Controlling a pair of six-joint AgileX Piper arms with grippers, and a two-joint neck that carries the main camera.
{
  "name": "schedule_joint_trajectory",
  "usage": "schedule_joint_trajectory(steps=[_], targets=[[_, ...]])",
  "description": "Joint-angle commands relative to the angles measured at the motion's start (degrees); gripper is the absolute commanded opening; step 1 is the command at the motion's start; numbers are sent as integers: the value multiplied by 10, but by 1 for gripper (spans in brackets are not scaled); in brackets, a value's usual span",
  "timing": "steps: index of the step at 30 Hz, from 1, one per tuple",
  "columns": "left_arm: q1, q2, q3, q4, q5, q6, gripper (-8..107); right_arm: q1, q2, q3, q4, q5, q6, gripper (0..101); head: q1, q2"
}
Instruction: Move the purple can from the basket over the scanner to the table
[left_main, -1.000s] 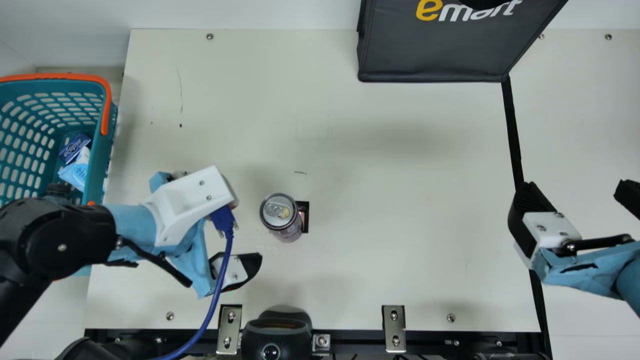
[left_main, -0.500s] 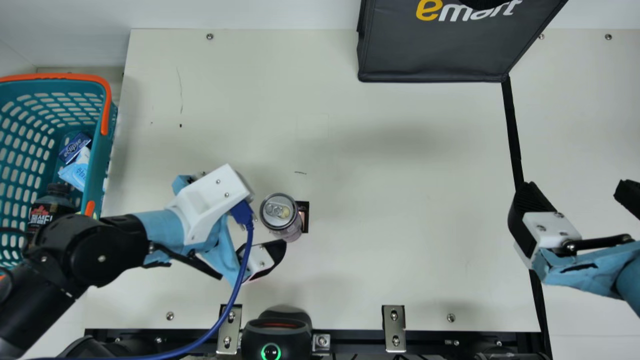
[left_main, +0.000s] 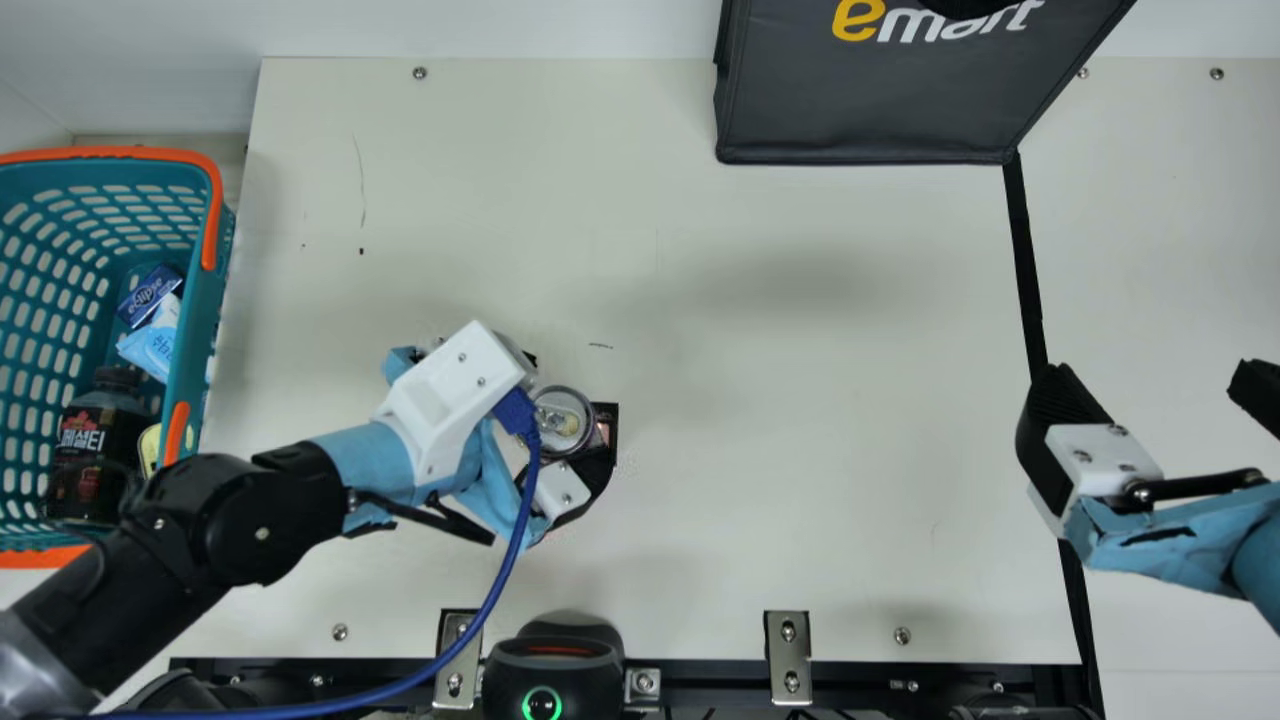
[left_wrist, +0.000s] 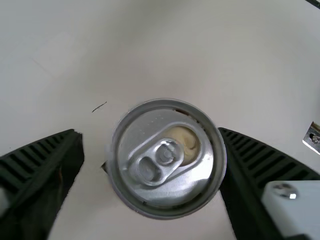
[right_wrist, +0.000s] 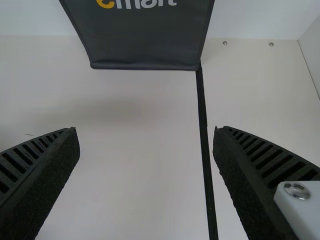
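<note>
Our left end effector (left_wrist: 149, 132) is open around the upright can (left_wrist: 167, 159), one finger touching or nearly so. The can stands on the desk (left_main: 800, 400), left of centre; we judge this a grasping step and cannot tell if it is scanned. Next we should centre, close, then lift. The scanner (left_main: 555, 655) sits lower centre, the basket (left_main: 192, 330) at the left edge, the bag (left_main: 870, 110) up top. We have room mid-frame, toward our open right end effector (right_wrist: 145, 131).

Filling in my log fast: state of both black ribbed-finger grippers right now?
Left gripper: open around the upright silver-topped metal can, a gap on one side.
Right gripper: open, holding nothing.
</note>
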Motion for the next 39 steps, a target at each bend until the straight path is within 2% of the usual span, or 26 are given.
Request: schedule_joint_trajectory(steps=[1, 10, 18, 23, 34, 39], targets=[[-5, 3, 1, 3, -18, -8, 50, 0, 0, 0, 0, 0, 0, 95, -17, 1], [-30, 29, -22, 49, -74, -100, -8, 0, 0, 0, 0, 0, 0, 95, -17, 1], [-51, 97, -82, 139, -128, -233, -8, 0, 0, 0, 0, 0, 0, 95, -17, 1], [-59, 147, -134, 216, -138, -324, -8, 0, 0, 0, 0, 0, 0, 95, -17, 1], [-113, 250, -290, 434, -62, -573, -8, 0, 0, 0, 0, 0, 0, 95, -17, 1], [-151, 291, -352, 509, -25, -668, -8, 0, 0, 0, 0, 0, 0, 95, -17, 1]])
